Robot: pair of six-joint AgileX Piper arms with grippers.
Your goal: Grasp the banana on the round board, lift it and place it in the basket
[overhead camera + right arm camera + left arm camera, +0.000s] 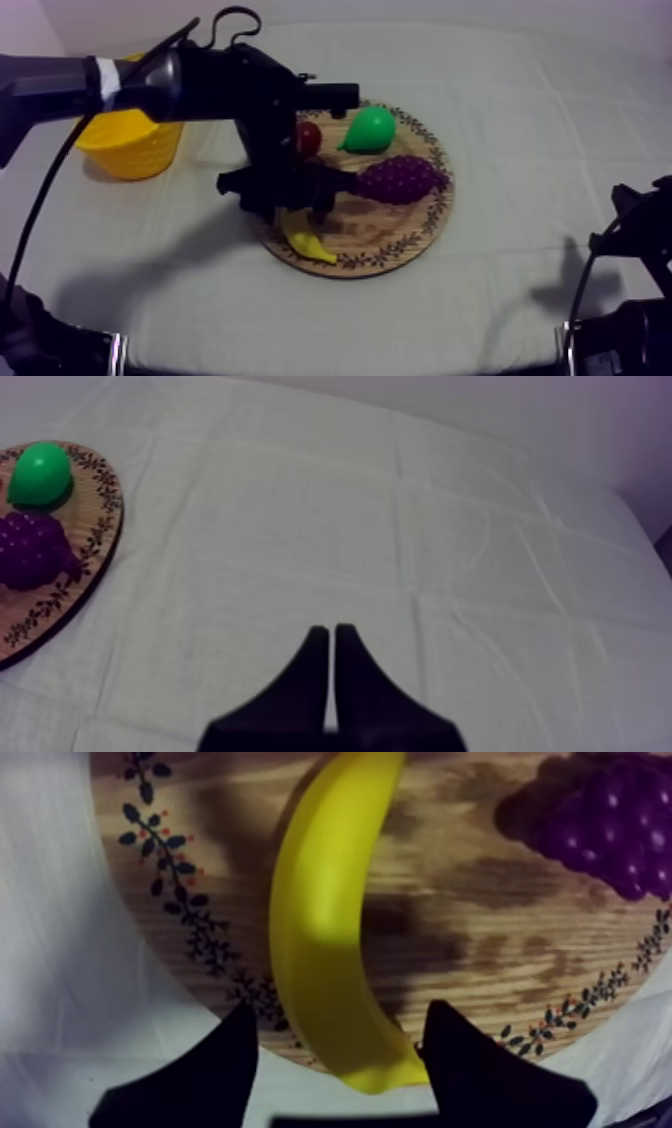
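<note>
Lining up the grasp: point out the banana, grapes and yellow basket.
banana (325, 942), left wrist view, mid body.
grapes (398, 180), top view, centre of bunch.
yellow basket (125, 150), top view, front wall.

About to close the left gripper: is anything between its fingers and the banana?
Nothing visible. The left gripper is open with a finger on each side of the banana on the board; the grapes lie off to one side.
</note>
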